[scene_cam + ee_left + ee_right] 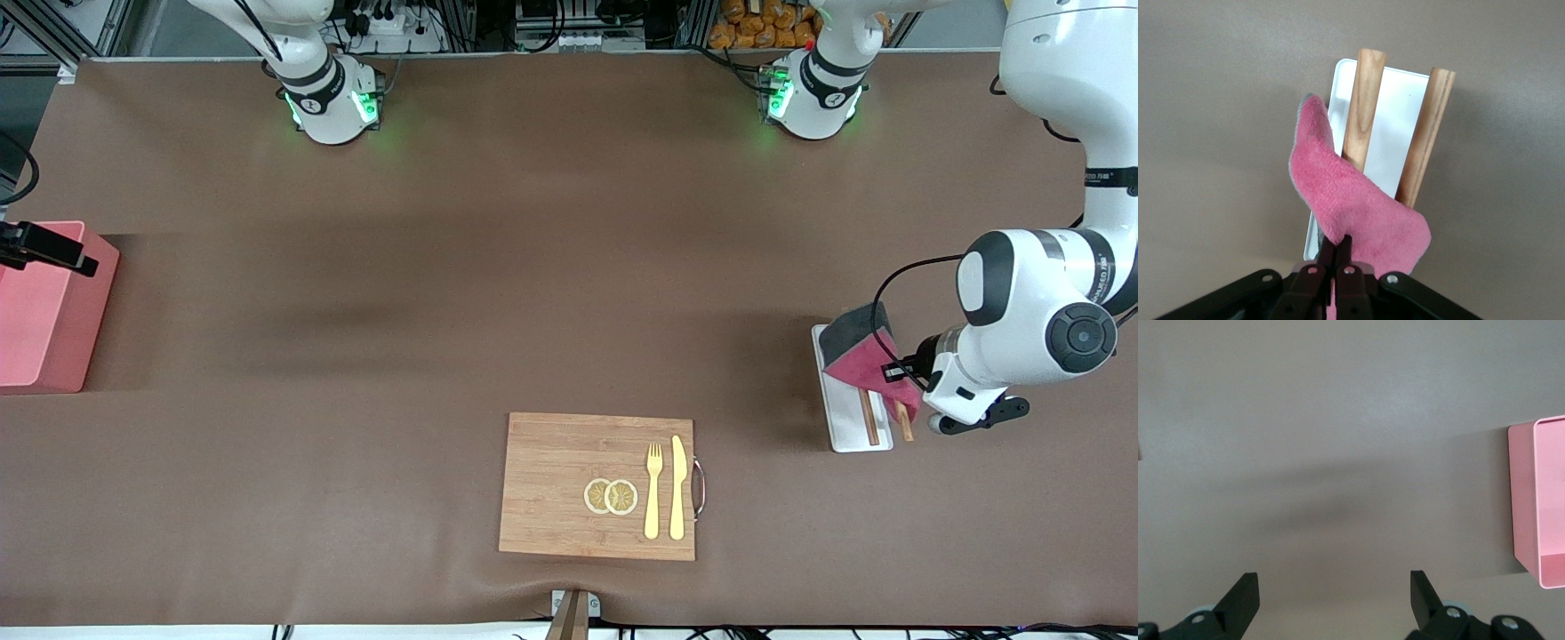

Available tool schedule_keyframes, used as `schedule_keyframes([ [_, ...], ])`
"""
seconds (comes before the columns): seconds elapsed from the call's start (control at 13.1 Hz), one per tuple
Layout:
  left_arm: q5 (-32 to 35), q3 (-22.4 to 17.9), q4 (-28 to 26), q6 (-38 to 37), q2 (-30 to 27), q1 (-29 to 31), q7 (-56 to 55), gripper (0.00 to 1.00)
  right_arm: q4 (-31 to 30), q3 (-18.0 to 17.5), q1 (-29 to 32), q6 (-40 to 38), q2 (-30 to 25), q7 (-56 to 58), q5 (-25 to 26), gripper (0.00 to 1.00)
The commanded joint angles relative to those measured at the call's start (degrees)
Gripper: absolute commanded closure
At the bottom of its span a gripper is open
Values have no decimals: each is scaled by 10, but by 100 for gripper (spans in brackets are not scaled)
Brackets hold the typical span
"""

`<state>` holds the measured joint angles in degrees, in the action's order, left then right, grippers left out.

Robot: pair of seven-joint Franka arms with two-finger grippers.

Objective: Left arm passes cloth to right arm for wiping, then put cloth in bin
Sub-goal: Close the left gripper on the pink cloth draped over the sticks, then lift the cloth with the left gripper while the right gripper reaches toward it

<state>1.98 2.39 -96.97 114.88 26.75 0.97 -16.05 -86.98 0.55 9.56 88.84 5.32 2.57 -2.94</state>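
Presently, left gripper [1336,248]: jaws pinched tight on the cloth [1351,207], over the white tray [845,409]
Cloth: magenta face and grey reverse, draped across two wooden sticks [1362,107] on the tray
Right gripper [1335,597]: jaws spread wide, holding nothing; over bare worktop [444,267] near the bin [40,311]
Bin: pink, at the right arm's end of the worktop
Wooden board [551,484]: carries lemon slices [611,496], fork [653,489], knife [677,487]

white tray [845,418] + two wooden sticks [869,416] | board [569,480]: lemon slices [611,496], fork [653,489], knife [677,487]
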Motion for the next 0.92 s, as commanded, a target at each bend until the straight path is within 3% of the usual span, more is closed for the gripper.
schedule_keyframes([
  [0.0,10,7,3,-5,-20,-1,-6,100,-2,-7,13,1,-2,5,-4,0],
  [0.15,4,10,3,-8,-42,-8,-5,100,-2,-7,13,1,-2,5,-4,0],
  [0.54,-13,92,12,-36,-86,-6,-14,100,-3,-7,13,-6,1,-10,-7,0],
  [0.84,-87,163,41,-35,-81,-11,-98,100,-14,-7,4,-21,2,-128,-64,0],
])
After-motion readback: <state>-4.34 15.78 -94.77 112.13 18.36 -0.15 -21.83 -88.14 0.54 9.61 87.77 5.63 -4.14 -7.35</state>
